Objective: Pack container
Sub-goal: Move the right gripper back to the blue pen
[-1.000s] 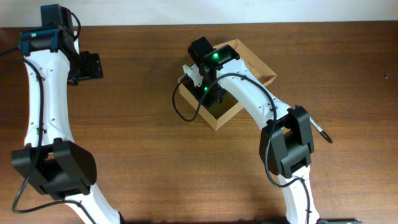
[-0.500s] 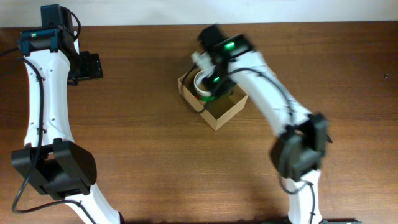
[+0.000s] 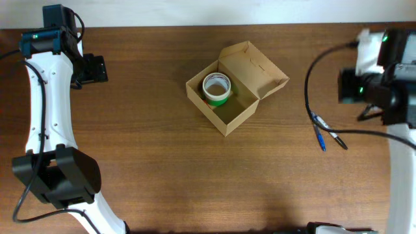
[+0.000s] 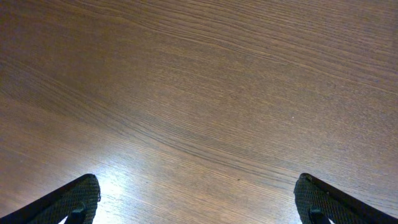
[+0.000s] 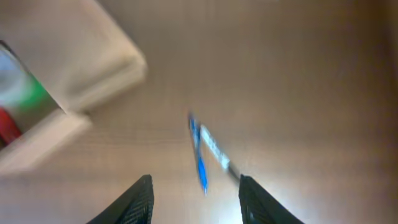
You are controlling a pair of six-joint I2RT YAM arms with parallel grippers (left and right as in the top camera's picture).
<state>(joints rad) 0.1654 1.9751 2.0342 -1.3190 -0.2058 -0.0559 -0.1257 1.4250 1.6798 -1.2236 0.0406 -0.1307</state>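
Overhead: the container, lid open, sits mid-frame, a tape roll inside. Left wrist: my left gripper, fingers apart, above the wooden table. Right wrist: my right gripper, fingers apart, above two pens; blurred container upper left.

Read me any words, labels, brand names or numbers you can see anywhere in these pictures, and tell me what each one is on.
No text can be read in any view.
The container: plain cardboard, no print showing.
The tape roll inside it: no lettering visible from overhead.
The pens on the table: too small overhead and too blurred in the right wrist view to show any print.
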